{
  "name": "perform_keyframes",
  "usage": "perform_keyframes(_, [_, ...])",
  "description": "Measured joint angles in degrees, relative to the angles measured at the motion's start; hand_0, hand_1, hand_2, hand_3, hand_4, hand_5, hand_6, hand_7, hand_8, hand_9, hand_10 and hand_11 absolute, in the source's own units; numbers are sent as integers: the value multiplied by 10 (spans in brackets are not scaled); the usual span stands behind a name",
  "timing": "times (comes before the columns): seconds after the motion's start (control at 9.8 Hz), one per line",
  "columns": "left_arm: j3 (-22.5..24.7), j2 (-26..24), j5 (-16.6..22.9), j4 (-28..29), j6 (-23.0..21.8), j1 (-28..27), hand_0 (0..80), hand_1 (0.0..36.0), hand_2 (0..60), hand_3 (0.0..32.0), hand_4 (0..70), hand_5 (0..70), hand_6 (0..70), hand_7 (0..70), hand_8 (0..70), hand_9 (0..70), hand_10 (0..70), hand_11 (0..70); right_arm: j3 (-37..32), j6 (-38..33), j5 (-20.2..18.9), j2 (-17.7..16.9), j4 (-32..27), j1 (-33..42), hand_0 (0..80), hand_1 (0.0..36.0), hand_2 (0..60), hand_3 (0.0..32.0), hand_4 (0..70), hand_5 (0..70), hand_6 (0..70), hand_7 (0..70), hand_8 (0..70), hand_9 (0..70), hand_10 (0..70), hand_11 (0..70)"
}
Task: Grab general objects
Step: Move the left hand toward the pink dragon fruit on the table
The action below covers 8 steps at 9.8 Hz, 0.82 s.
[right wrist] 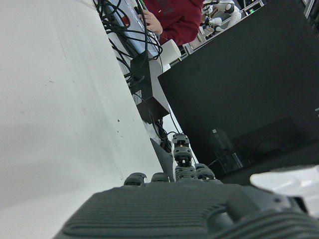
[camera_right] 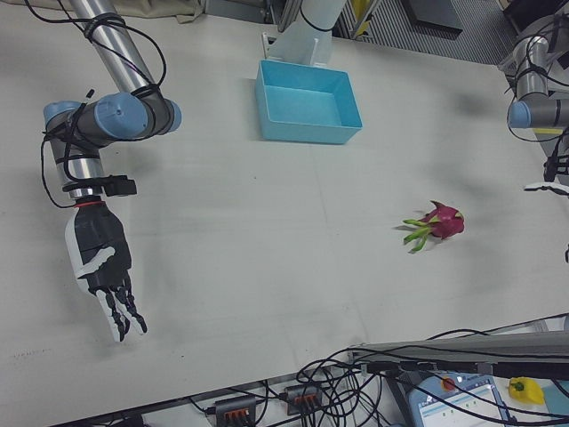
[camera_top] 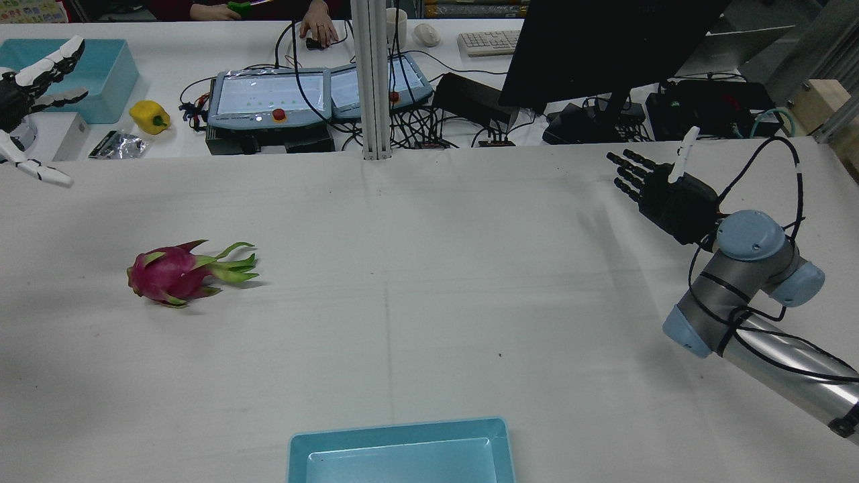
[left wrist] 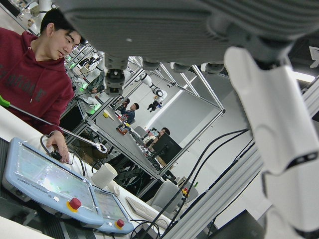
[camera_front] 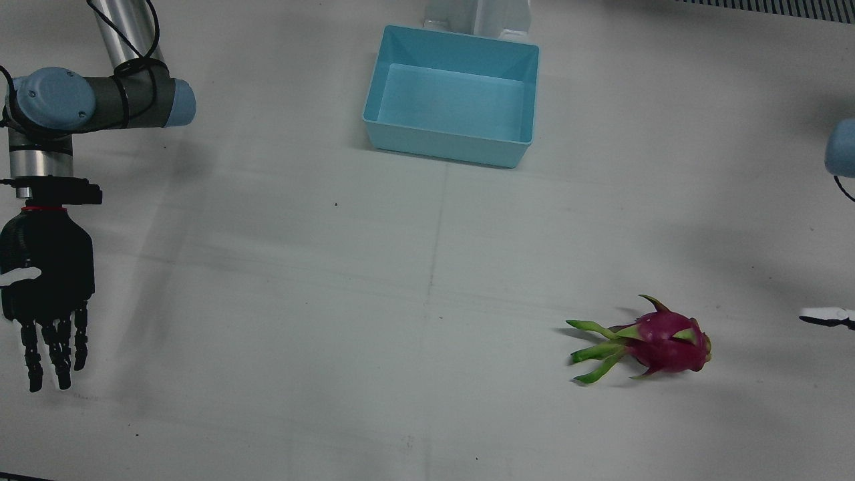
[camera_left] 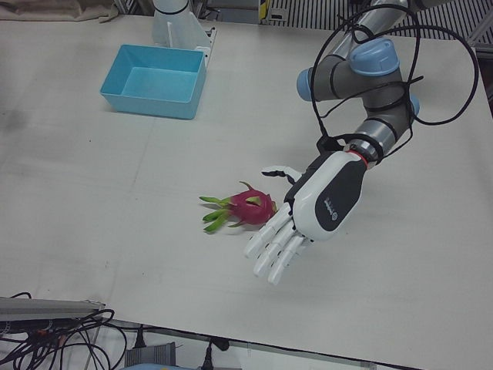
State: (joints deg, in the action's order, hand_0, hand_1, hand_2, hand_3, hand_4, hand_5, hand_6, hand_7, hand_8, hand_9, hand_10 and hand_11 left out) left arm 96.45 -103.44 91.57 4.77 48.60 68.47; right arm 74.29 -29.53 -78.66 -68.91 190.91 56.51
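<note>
A pink dragon fruit [camera_front: 661, 344] with green scales lies on its side on the white table, also seen in the rear view [camera_top: 168, 275] and the left-front view [camera_left: 250, 208]. My white left hand [camera_left: 316, 208] hovers above the table just beside the fruit, open, fingers spread and empty; in the rear view it [camera_top: 33, 87] sits at the far left edge. My black right hand [camera_front: 47, 280] hangs open over the opposite side of the table, far from the fruit, fingers straight [camera_top: 664, 191]. Neither hand touches anything.
A light blue bin [camera_front: 447, 143] stands at the robot's side of the table, midway between the arms [camera_top: 396, 429]. Beyond the far edge is a desk with teach pendants [camera_top: 268, 100], a monitor [camera_top: 604, 47], cables, a yellow pepper [camera_top: 149, 115] and a person in red [left wrist: 30, 84].
</note>
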Motion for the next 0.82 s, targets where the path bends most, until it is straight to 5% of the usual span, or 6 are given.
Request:
perform_keyframes(0.2, [66, 64, 21, -21, 59, 1, 545, 196, 1, 256, 0, 0, 0, 0, 0, 0, 0, 0, 0, 0, 0, 0, 0, 0, 0, 0, 0, 0, 0, 0, 0, 0, 0, 0, 0, 0])
perform_keyframes(0.31, [82, 81, 40, -55, 103, 1, 532, 194, 25, 268, 0, 0, 0, 0, 0, 0, 0, 0, 0, 0, 0, 0, 0, 0, 0, 0, 0, 0, 0, 0, 0, 0, 0, 0, 0, 0])
perform_keyframes(0.51, [121, 91, 73, -154, 199, -2, 537, 250, 204, 274, 0, 0, 0, 0, 0, 0, 0, 0, 0, 0, 0, 0, 0, 0, 0, 0, 0, 0, 0, 0, 0, 0, 0, 0, 0, 0])
perform_keyframes(0.82, [167, 78, 110, -280, 248, -17, 571, 295, 246, 244, 0, 0, 0, 0, 0, 0, 0, 0, 0, 0, 0, 0, 0, 0, 0, 0, 0, 0, 0, 0, 0, 0, 0, 0, 0, 0])
